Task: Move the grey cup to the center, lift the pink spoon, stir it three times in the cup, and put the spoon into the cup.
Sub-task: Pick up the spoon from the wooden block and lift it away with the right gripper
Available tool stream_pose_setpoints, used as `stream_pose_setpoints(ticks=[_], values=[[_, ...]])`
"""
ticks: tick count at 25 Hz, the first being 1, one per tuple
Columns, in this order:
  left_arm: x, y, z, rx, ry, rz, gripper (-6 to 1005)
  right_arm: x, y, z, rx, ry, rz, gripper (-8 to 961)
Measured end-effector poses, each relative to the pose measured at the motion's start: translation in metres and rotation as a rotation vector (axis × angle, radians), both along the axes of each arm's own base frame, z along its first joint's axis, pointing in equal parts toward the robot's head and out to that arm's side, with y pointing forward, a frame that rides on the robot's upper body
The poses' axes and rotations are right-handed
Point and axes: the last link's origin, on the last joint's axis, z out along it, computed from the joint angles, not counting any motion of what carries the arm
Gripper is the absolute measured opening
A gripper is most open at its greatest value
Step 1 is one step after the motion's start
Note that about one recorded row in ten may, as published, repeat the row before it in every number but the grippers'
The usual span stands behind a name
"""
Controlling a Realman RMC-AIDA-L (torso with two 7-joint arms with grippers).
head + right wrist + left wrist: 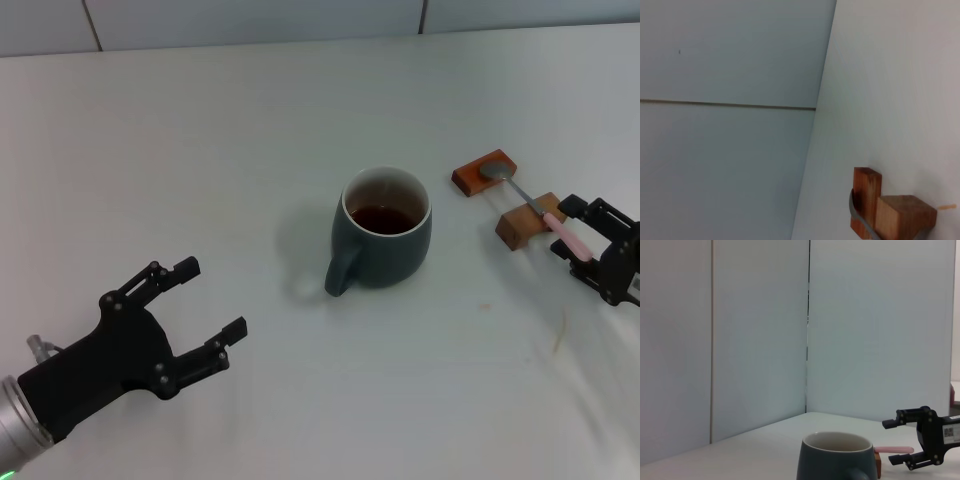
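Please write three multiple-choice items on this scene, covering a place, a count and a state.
1. Where does the pink spoon lie?
A. inside the cup
B. across the wooden blocks
C. flat on the table

2. How many wooden blocks are there?
A. one
B. two
C. four

3. What is the left gripper doing?
A. open, holding nothing
B. shut on the cup handle
C. shut on the spoon

Key: 1 B, it bridges the blocks beside the right gripper; 2 B, two show; 3 A, fingers spread short of the grey cup.
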Motion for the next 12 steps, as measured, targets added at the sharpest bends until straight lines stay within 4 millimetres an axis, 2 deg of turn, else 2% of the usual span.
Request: stream_pose_setpoints(ticks=[3,12], values=[[0.0007,0.0014,0.0004,0.003,-0.001,-0.001,859,0.0007,0.0003,-0.0005,-0.002,0.002,-0.009,705],[0.0017,0.0050,0.0026,0.017,-0.007,-0.001,859,0.0013,0.0008,-0.0032,-0.008,0.005,-0.023,534]])
